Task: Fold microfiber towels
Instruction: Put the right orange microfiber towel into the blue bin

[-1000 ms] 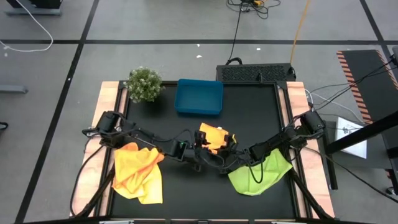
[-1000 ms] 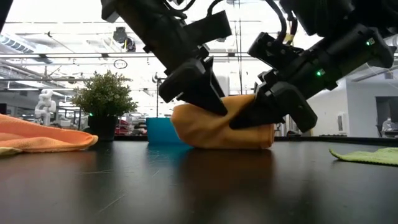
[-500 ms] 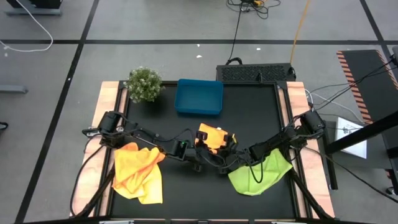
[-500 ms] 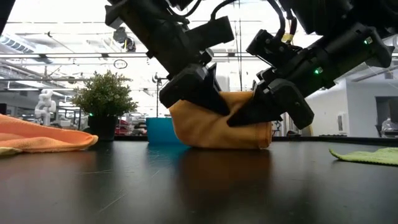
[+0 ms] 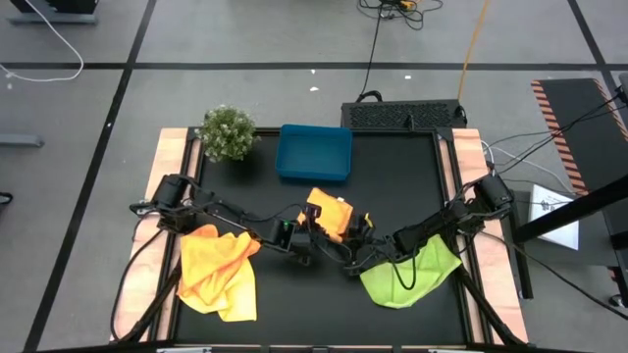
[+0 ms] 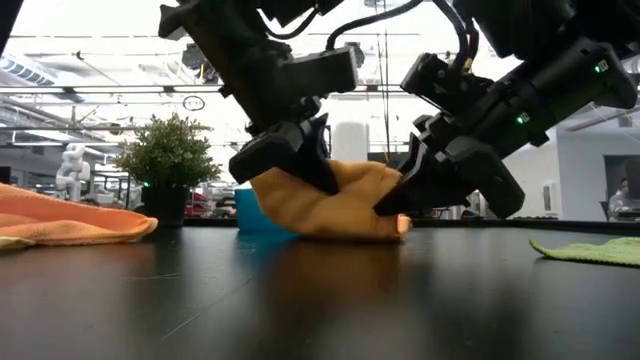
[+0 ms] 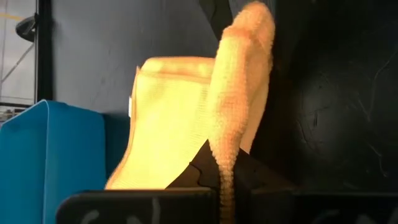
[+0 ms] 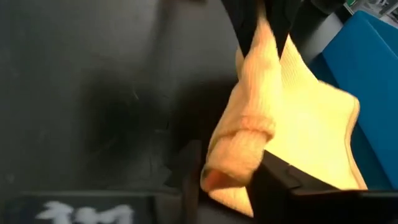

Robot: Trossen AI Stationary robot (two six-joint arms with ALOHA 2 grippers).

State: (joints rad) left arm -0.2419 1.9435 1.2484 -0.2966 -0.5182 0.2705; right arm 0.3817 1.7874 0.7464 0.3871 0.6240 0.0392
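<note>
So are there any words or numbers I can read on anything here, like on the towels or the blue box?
No readable text anywhere.
White marks on the left gripper: too blurred to read.
White marks on the right gripper: too blurred to read.
Orange towel, yellow towel, lime green towel, blue tray: no words or numbers.
</note>
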